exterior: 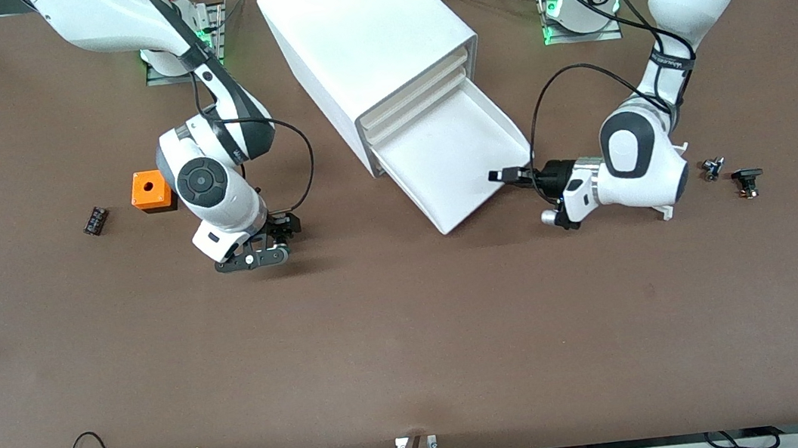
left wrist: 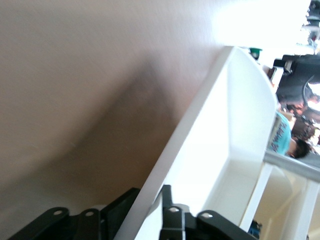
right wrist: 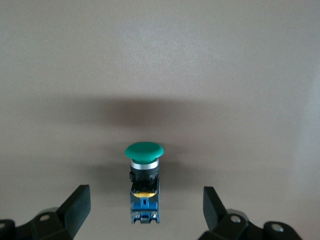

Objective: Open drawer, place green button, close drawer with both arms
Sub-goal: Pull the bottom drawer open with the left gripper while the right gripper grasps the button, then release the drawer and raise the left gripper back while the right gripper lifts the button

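The left gripper (exterior: 503,175) is opening at the front wall of the pulled-out drawer (exterior: 460,163), one finger inside, one outside; the right gripper (right wrist: 145,202) hangs spread wide over the button (right wrist: 144,187) lying on the table (exterior: 412,329); from the front the button is hidden under that hand.

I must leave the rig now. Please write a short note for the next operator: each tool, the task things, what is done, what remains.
Left tool: opening at the front wall of the bottom drawer, which is pulled out of the white cabinet.
Right tool: open, low over the table, with the green button lying between its fingers, not gripped.
Done: drawer open.
Left: grasp button, place it in drawer, close drawer.
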You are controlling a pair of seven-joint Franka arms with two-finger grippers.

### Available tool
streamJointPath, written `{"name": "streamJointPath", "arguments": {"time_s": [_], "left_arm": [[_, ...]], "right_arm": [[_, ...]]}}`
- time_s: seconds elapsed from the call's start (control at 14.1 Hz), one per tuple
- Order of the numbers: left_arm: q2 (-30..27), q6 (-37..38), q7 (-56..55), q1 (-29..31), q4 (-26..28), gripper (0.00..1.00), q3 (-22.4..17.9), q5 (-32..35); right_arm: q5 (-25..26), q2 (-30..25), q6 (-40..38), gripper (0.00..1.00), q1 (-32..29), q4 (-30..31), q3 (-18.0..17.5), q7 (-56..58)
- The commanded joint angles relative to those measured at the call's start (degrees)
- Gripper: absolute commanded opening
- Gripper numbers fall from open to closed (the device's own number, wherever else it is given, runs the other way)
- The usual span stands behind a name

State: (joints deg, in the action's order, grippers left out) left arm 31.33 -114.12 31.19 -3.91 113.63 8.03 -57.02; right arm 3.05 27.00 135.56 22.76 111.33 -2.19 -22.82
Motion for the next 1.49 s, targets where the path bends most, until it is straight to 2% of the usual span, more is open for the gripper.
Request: {"name": "streamJointPath", "arguments": {"time_s": [0.0,0.07,0.21,0.28,0.5,0.71,0.85,1.07,1.28,1.42], "left_arm": [[-2.49,-2.07,-1.57,-0.31,-0.34,1.00,-0.20,1.12],[-4.77,-3.29,-2.01,0.04,-0.34,1.00,-0.29,1.91],[-10.65,-5.06,-2.28,5.29,-0.16,1.00,-0.38,8.21],[-13.90,-5.15,-2.45,8.71,-0.16,1.00,-0.47,9.55],[-22.86,-4.80,-2.28,11.90,-0.07,1.00,-1.16,11.57],[-31.39,-2.01,-2.36,12.00,-1.56,1.00,-1.87,31.11],[-33.26,8.32,-4.28,11.82,-7.25,1.00,-2.40,40.72],[-33.27,19.69,-18.92,9.46,-15.61,1.00,-2.49,51.18],[-33.27,24.11,-31.60,5.59,-18.79,1.00,-0.65,58.41],[-33.00,24.12,-33.74,5.49,-18.79,1.00,-0.38,58.60]], "right_arm": [[0.81,-1.42,4.54,1.00,0.09,4.51,-0.09,-3.19],[0.81,-1.51,4.63,1.00,0.09,5.12,-0.18,-3.63],[0.81,-1.68,4.98,1.00,0.00,6.35,-0.88,-3.64],[0.81,-1.60,5.59,1.00,0.00,6.97,-0.88,-3.64],[0.81,-0.54,8.22,1.00,0.00,7.68,-1.14,-3.72],[0.90,0.86,10.08,0.99,0.00,7.94,-1.67,-3.64],[1.16,1.22,10.08,0.87,0.00,7.85,-1.67,-3.64],[1.25,1.74,9.90,0.53,-0.18,7.68,-1.67,-2.85],[4.14,1.83,9.73,0.33,-0.35,7.15,-1.67,-2.58],[4.59,1.83,9.64,0.29,-0.61,6.54,-1.67,-2.49]]}}
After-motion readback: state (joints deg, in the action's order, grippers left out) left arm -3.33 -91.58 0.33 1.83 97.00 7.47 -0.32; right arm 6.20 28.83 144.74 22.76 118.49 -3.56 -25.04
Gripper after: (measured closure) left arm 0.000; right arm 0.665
